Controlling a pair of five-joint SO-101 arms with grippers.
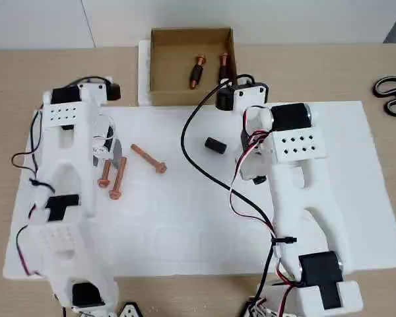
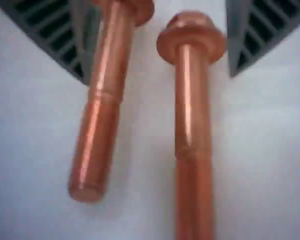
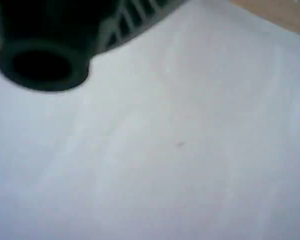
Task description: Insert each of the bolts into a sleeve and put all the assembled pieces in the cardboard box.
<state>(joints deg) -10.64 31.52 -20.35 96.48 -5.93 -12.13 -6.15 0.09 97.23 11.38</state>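
Observation:
Two copper bolts (image 2: 97,125) (image 2: 192,125) lie side by side on the white foam board (image 1: 185,224), seen from above as a pair (image 1: 105,175) (image 1: 118,178). My left gripper (image 2: 162,35) hangs open just over their heads, one ribbed finger (image 2: 60,30) on each side. A third bolt (image 1: 149,159) lies apart to their right. A loose black sleeve (image 1: 215,144) sits mid-board. My right gripper (image 1: 254,172) is low over the board, shut on another black sleeve (image 3: 42,65). The cardboard box (image 1: 160,66) at the back holds two assembled pieces (image 1: 197,71) (image 1: 224,66).
Scissors (image 1: 393,92) lie on the wooden table at the far right. Black and red cables (image 1: 204,165) from the right arm cross the board's middle. The board's front half is bare.

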